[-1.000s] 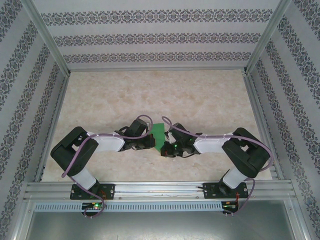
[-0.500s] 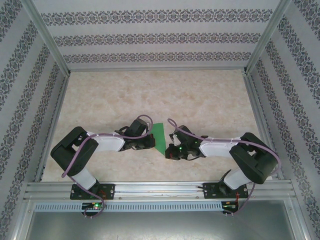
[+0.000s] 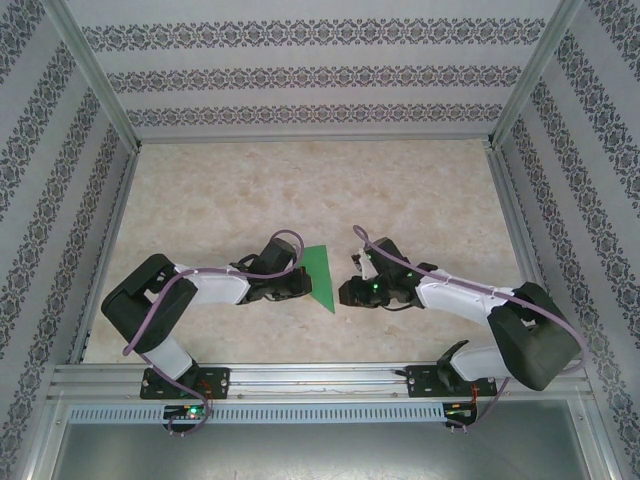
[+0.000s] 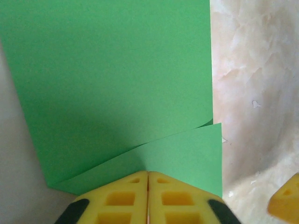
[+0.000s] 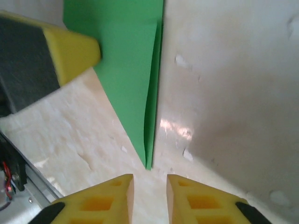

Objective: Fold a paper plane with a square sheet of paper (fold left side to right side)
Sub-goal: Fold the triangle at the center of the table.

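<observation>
Left wrist: left gripper is pressing down on the green sheet, anchoring it; right gripper is hovering narrowly parted, empty.

Bright green paper, yellow end effector pads, beige marbled table, grey floral-striped walls.
</observation>
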You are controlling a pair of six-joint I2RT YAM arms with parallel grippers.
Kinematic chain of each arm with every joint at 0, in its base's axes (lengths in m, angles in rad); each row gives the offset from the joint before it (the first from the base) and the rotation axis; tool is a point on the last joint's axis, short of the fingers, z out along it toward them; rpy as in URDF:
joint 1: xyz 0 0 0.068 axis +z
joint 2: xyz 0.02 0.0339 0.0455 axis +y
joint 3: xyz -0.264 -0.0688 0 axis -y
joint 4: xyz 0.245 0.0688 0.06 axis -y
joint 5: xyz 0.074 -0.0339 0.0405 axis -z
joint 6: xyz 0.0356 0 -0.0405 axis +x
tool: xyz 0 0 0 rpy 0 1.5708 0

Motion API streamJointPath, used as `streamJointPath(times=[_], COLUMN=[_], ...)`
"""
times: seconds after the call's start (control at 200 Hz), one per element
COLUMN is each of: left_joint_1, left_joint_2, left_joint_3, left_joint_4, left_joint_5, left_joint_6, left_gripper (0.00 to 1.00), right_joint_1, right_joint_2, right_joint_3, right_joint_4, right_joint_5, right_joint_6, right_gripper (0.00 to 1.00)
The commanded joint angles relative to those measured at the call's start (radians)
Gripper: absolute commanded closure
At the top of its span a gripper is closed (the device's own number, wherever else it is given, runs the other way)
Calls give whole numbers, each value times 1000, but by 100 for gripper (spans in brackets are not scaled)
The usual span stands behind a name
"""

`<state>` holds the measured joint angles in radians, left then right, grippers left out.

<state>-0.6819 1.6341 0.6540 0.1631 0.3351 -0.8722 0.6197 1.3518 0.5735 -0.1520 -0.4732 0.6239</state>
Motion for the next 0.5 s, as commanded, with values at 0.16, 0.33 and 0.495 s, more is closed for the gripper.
streamJointPath(times=[0.16, 0.33, 0.495], left_joint_1=[15, 73, 128], left_joint_2=[-167, -277, -328], left_joint_3=[8, -33, -71], left_joint_4=[-134, -170, -196], left_joint_5=[-84, -100, -84], left_joint_6=[27, 40, 50], left_gripper=[62, 54, 50], right_joint_1=[-27, -23, -4], right_joint_2=[33, 127, 216], right_joint_3=[93, 128, 153], right_joint_4=[13, 84, 150], right_joint_5=[7, -72, -108], right_joint_6=[-268, -320, -318], right_gripper=[46, 43, 43])
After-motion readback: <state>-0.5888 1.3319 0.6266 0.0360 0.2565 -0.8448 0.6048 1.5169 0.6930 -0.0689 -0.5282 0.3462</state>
